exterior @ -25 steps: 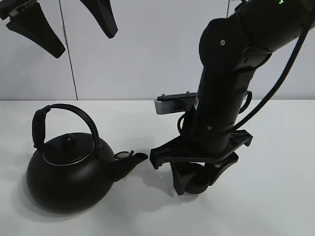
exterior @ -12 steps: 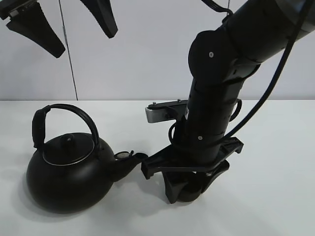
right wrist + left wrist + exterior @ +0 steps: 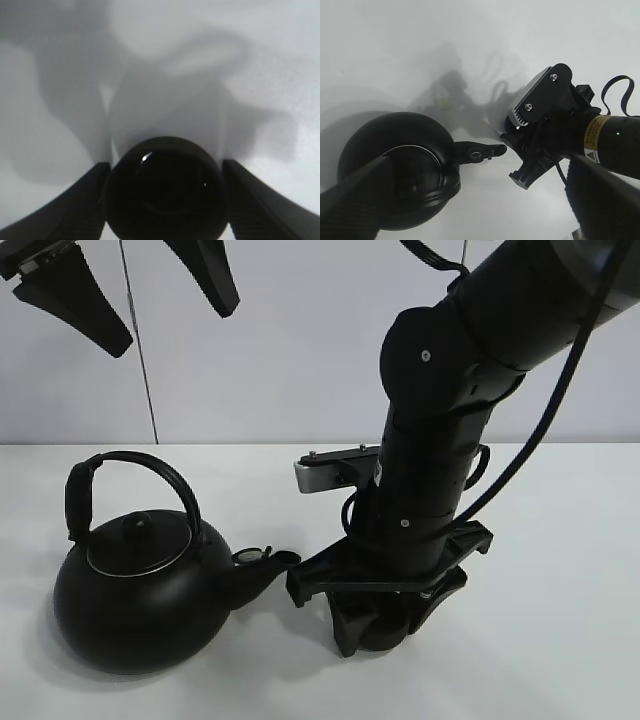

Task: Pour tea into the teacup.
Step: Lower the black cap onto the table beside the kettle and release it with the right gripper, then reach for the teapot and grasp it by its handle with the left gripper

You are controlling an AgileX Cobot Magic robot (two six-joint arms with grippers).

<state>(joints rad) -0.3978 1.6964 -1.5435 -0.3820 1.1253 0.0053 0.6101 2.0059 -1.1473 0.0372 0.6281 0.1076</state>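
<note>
Teacup: small, round, matte black, handleless; right end effector clenched around it; left end effector released.

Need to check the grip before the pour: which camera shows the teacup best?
Right wrist: the teacup is large and close, its open top visible, with fingers against both sides. Exterior high hides most of it behind the right gripper; left wrist shows none of it clearly.

No word or number can be read. The only marking is a yellow-and-white label on the right arm, seen from the left wrist camera; its black print is too small and blurred to make out.
</note>
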